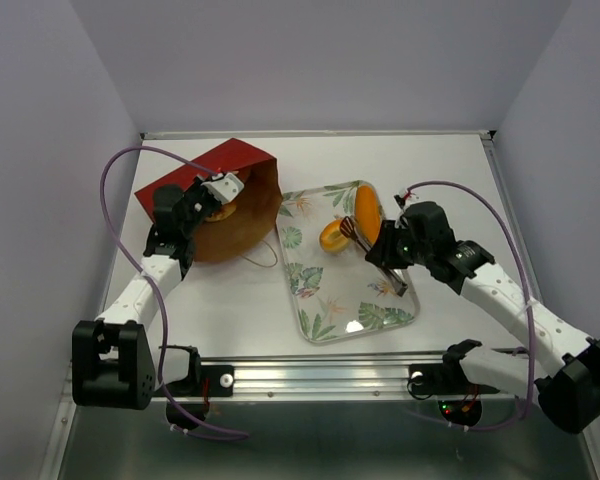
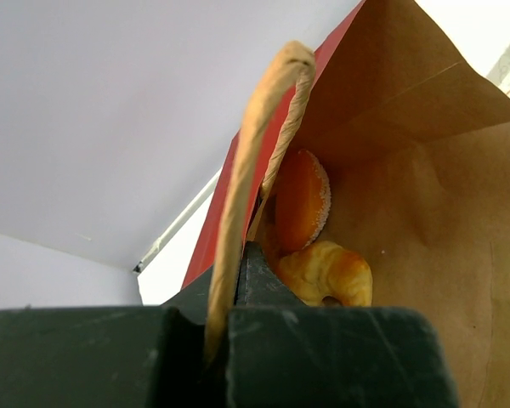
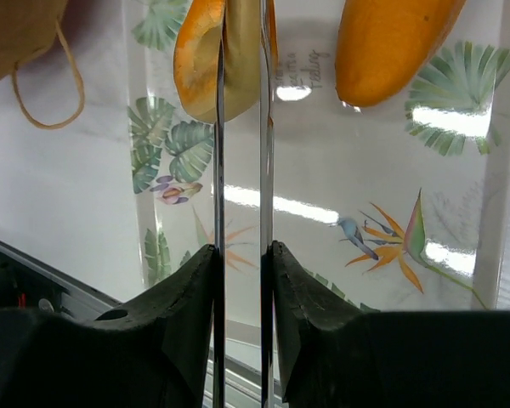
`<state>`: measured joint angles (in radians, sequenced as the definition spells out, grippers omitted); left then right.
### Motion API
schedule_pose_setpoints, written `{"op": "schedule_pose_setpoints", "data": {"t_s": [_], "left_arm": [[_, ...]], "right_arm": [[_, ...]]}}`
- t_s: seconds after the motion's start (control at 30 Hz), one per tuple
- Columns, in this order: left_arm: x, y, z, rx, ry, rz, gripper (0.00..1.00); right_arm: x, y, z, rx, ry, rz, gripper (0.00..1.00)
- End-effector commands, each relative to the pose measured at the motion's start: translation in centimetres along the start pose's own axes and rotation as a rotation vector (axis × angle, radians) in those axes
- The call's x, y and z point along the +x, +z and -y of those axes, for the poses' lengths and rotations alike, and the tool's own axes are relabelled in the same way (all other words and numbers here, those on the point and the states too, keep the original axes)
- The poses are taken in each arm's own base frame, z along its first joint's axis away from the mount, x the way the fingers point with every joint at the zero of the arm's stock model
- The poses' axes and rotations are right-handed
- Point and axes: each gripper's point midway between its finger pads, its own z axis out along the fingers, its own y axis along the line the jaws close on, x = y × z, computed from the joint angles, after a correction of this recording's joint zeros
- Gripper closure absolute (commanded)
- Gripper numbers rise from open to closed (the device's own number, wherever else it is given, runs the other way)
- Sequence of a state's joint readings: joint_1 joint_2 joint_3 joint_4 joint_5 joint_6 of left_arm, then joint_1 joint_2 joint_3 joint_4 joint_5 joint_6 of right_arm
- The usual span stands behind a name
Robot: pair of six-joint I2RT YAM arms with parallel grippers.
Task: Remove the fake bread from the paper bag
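The dark red paper bag [image 1: 195,172] lies on its side at the left, its brown mouth facing the tray. My left gripper [image 1: 218,192] is shut on its twine handle [image 2: 257,144] and holds the mouth up. Inside the bag a sugared round bun [image 2: 303,200] and a golden roll [image 2: 327,272] lie in the left wrist view. My right gripper [image 3: 242,272] is shut on metal tongs [image 3: 219,170]. The tong tips are at a round bun [image 3: 197,59] over the tray. A long loaf [image 3: 391,47] lies on the tray beside it, also visible from above [image 1: 366,210].
The leaf-patterned tray [image 1: 350,290] lies at the table's middle, its long side running front to back. The bag's second twine handle [image 3: 51,102] trails on the table between bag and tray. A metal rail [image 1: 310,375] runs along the near edge.
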<state>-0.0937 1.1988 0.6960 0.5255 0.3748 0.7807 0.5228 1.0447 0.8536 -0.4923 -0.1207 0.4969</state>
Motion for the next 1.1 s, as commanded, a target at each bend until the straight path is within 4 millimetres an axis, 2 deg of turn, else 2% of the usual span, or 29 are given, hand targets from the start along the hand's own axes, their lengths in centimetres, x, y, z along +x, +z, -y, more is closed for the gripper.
{"op": "schedule_pose_setpoints", "data": {"t_s": [0.0,0.07,0.1,0.17,0.53,0.67,0.73,0.8,0.9,1.07], "left_arm": [[-2.0,0.5,-1.0,-0.009,0.015,0.08,1.0],[-1.9,0.6,-0.9,-0.005,0.006,0.078,1.0],[-1.8,0.7,-0.8,-0.002,0.005,0.077,1.0],[-1.8,0.7,-0.8,-0.005,-0.006,0.074,1.0],[-1.9,-0.3,-0.1,0.0,0.002,0.077,1.0],[-2.1,-0.5,0.4,0.017,0.001,0.09,1.0],[-2.3,-0.6,0.7,0.026,0.006,0.098,1.0],[-2.5,-0.6,0.8,0.03,0.007,0.103,1.0],[-2.9,-0.4,0.5,0.027,-0.005,0.11,1.0],[-3.5,-0.1,0.3,0.028,-0.035,0.12,1.0]], "right_arm": [[-0.2,1.9,0.5,-0.002,0.015,-0.012,0.97],[-0.5,2.2,1.2,0.027,0.027,-0.005,0.9],[-0.5,2.2,1.2,0.033,0.032,-0.003,0.74],[-0.6,2.1,1.6,0.045,0.043,-0.001,0.65],[-1.6,0.8,2.3,0.121,0.065,0.028,0.44],[-2.1,0.1,2.6,0.15,0.056,0.037,0.42],[-2.6,-0.3,2.9,0.175,0.041,0.057,0.45],[-3.5,-0.8,2.3,0.153,0.012,0.079,0.5],[-5.0,-1.9,0.1,0.058,-0.06,0.104,0.52],[-6.6,-3.8,-4.9,-0.19,-0.164,0.148,0.52]]}}
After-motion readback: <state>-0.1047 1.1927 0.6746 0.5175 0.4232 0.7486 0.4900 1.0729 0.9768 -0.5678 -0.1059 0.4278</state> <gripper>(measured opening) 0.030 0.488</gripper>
